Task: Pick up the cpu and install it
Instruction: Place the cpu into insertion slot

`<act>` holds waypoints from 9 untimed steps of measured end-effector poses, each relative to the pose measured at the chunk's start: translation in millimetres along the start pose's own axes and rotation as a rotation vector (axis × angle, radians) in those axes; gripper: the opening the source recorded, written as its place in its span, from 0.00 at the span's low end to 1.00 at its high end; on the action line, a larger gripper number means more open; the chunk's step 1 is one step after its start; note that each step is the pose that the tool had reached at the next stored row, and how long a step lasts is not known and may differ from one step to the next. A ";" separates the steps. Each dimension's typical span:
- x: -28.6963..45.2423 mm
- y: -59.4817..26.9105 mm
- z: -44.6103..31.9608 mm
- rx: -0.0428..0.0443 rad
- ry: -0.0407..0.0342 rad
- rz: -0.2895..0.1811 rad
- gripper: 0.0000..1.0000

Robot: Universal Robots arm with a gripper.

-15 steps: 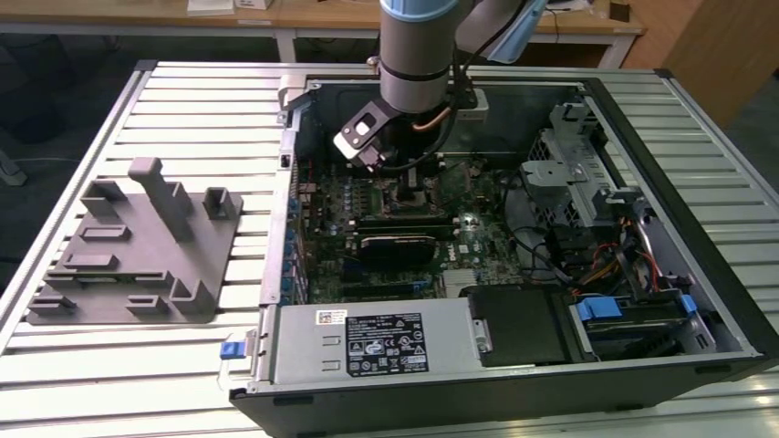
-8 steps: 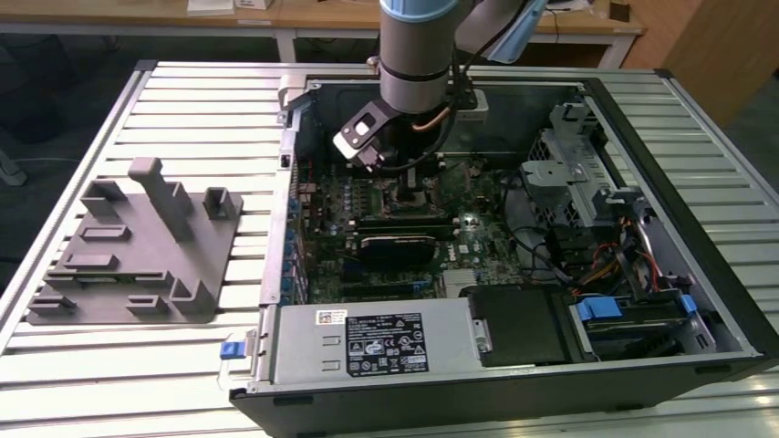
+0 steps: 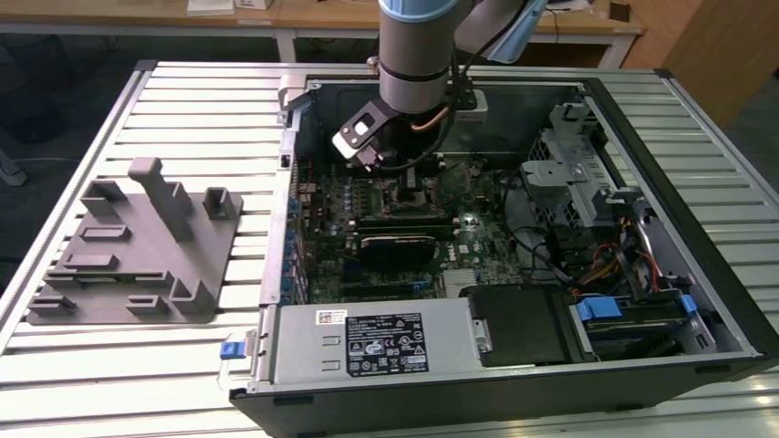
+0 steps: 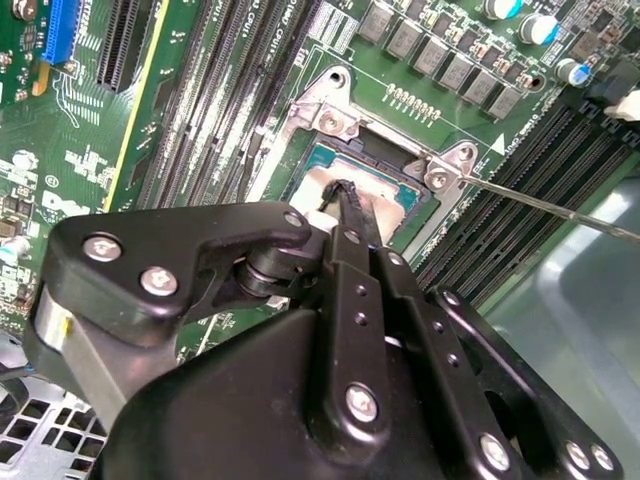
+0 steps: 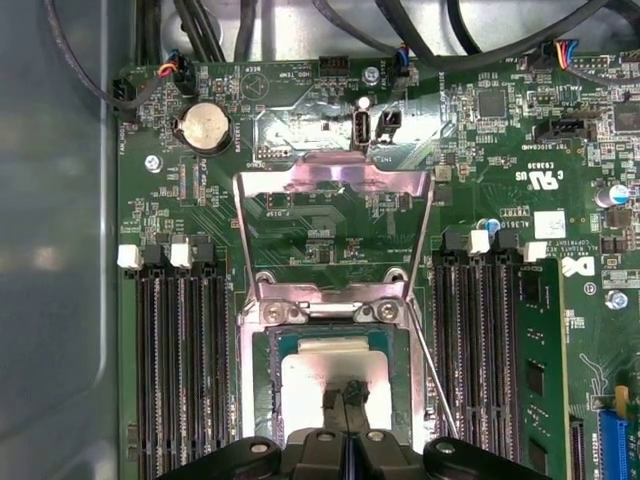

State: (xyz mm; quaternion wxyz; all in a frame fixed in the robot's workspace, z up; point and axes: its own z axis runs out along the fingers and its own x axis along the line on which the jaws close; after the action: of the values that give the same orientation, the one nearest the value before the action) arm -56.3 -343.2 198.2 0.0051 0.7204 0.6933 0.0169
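Observation:
The cpu (image 5: 318, 366), a flat silver-grey square, lies inside the open socket (image 5: 256, 345) on the green motherboard; in the second wrist view the cpu (image 4: 316, 183) shows between the socket's metal corners. My gripper (image 5: 346, 392) hangs straight over it, its two thin black fingers pressed together with the tips touching or just above the chip's top. The same closed tips of the gripper (image 4: 345, 192) point down at the chip. In the exterior view the arm reaches into the computer case and the gripper (image 3: 414, 179) is over the board's upper middle.
The socket's load plate (image 5: 335, 215) stands flipped open, and its thin wire lever (image 5: 436, 372) sticks up beside the socket. Memory slots (image 5: 180, 360) flank both sides. A grey fixture tray (image 3: 134, 246) lies on the slatted table at the exterior view's left. The power supply (image 3: 365, 342) fills the case's front left.

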 end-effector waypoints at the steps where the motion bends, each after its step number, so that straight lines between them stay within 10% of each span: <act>1: 0.1 -1.0 0.2 -0.0001 0.0013 0.000 0.11; 9: 0.0 -1.8 -3.5 0.0004 0.0031 0.001 0.11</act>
State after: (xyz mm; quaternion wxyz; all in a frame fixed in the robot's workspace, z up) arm -58.2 -343.2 201.6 0.0039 0.7207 0.6930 0.0179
